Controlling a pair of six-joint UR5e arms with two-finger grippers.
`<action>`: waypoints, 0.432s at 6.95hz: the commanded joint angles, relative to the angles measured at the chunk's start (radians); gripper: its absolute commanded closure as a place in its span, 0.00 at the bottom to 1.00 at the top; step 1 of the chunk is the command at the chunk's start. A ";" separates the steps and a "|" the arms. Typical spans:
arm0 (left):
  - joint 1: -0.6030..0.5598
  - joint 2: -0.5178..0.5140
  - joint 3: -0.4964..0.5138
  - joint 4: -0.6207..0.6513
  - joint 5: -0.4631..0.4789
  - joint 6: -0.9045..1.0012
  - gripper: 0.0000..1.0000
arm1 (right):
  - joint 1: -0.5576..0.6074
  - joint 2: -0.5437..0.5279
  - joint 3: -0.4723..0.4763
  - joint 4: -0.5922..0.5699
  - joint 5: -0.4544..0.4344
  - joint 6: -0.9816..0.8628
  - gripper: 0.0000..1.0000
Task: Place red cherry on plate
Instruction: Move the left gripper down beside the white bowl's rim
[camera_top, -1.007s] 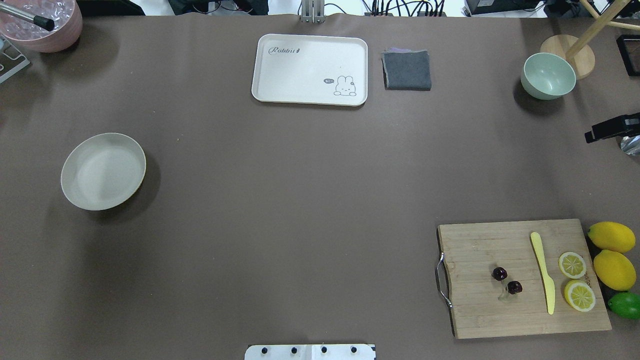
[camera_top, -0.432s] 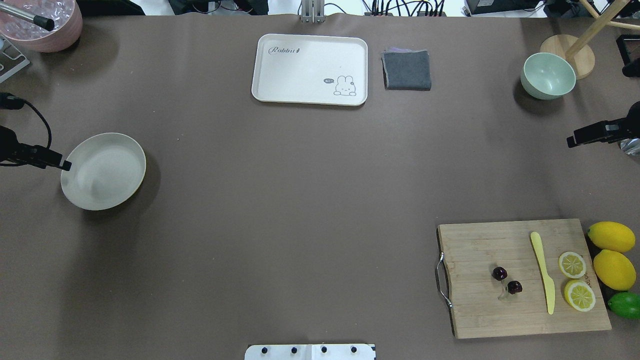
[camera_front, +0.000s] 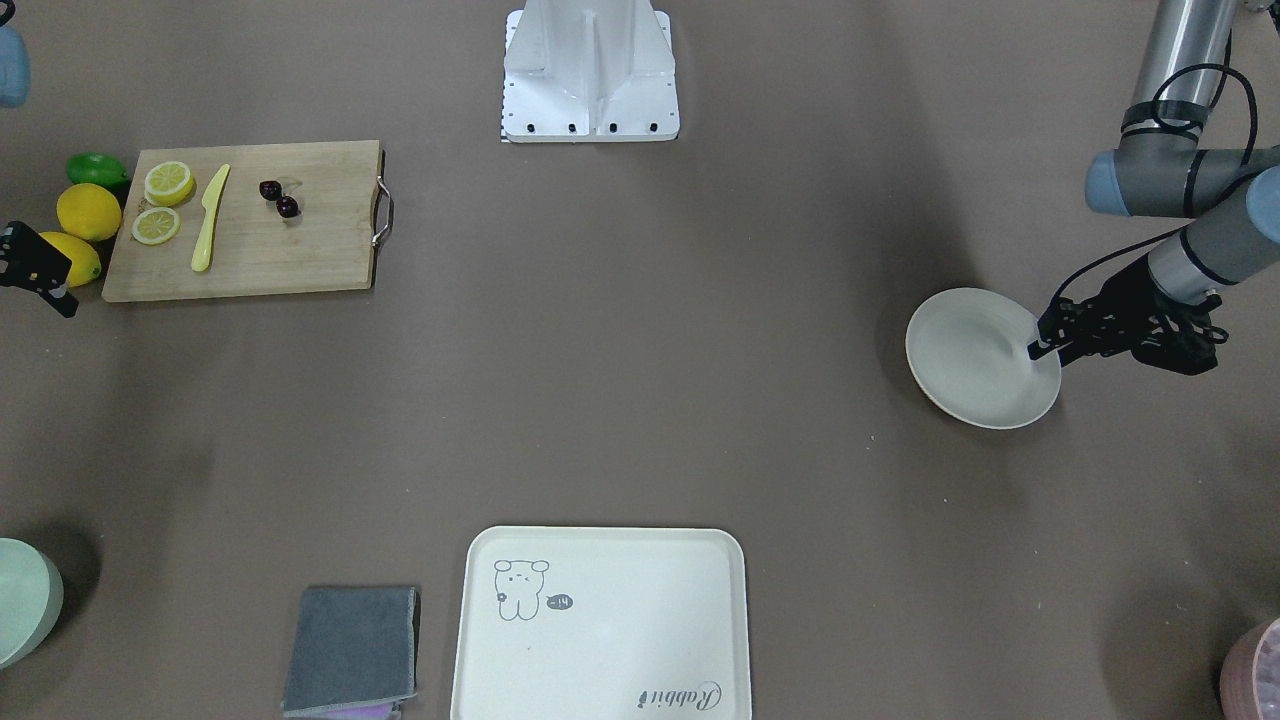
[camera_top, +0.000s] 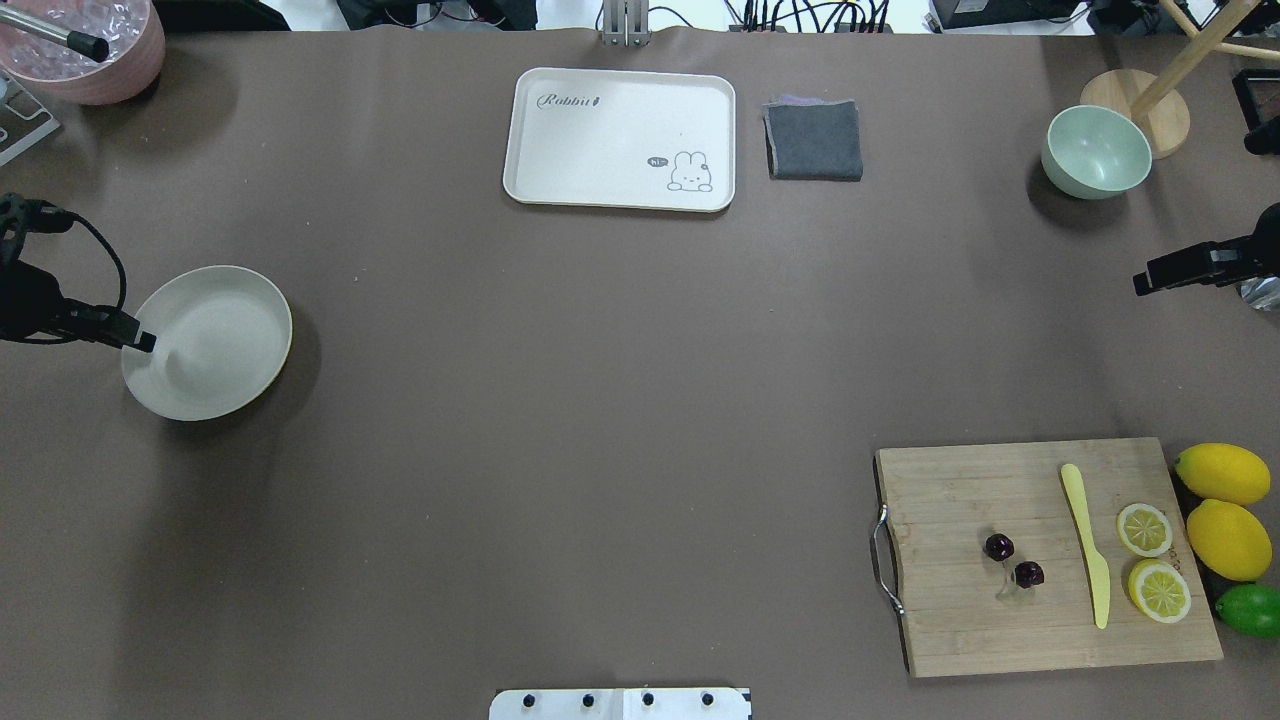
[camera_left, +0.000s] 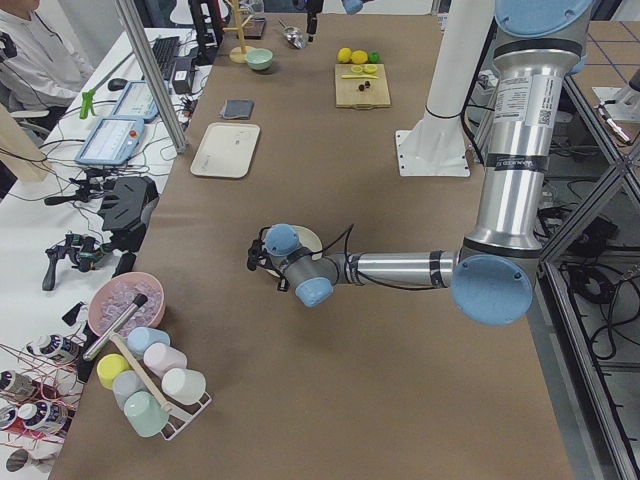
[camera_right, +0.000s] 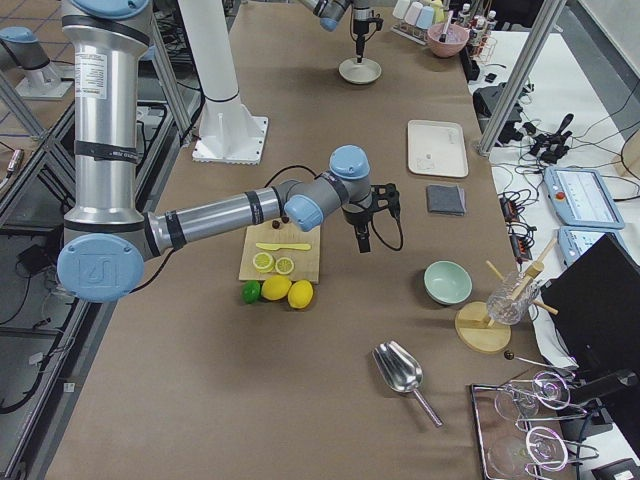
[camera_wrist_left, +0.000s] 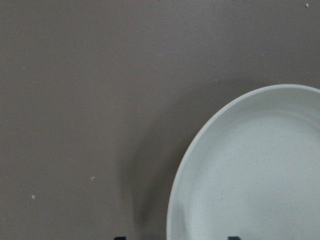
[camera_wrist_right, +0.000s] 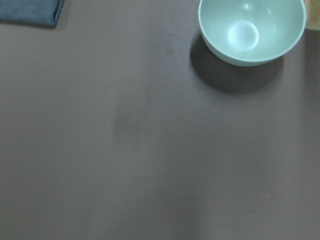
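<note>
The red cherry (camera_top: 1028, 574), two small dark balls on a thin stem, lies on a wooden cutting board (camera_top: 1000, 625) at the near right, also seen as the cherry (camera_front: 287, 207). The off-white plate (camera_top: 220, 340) sits at the left with nothing in it. My left gripper (camera_top: 147, 342) hovers over the plate's left rim. In the left wrist view its fingertips (camera_wrist_left: 119, 238) stand either side of the plate's rim, closing on it. My right gripper (camera_top: 1143, 284) hangs at the right edge, far beyond the board; whether it is open does not show.
On the board lie a yellow knife (camera_top: 1086, 545) and two lemon halves (camera_top: 1144, 529), with whole lemons (camera_top: 1222, 473) and a lime (camera_top: 1250, 610) beside it. At the back are a rabbit tray (camera_top: 600, 150), a grey cloth (camera_top: 814, 140), a green bowl (camera_top: 1097, 150) and a pink bowl (camera_top: 95, 60).
The left gripper has come in from the left edge and reached the plate's left rim. The right gripper slid a little leftward, then stayed still. The cherry has not moved.
</note>
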 joint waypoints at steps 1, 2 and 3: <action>0.002 0.001 -0.011 -0.001 -0.002 -0.002 1.00 | 0.000 0.000 0.000 0.000 0.000 0.000 0.00; 0.000 0.001 -0.022 -0.004 -0.002 -0.013 1.00 | 0.000 0.000 0.000 0.000 0.000 0.000 0.00; 0.000 -0.002 -0.055 -0.012 -0.005 -0.075 1.00 | 0.000 0.000 0.000 0.000 0.000 0.000 0.00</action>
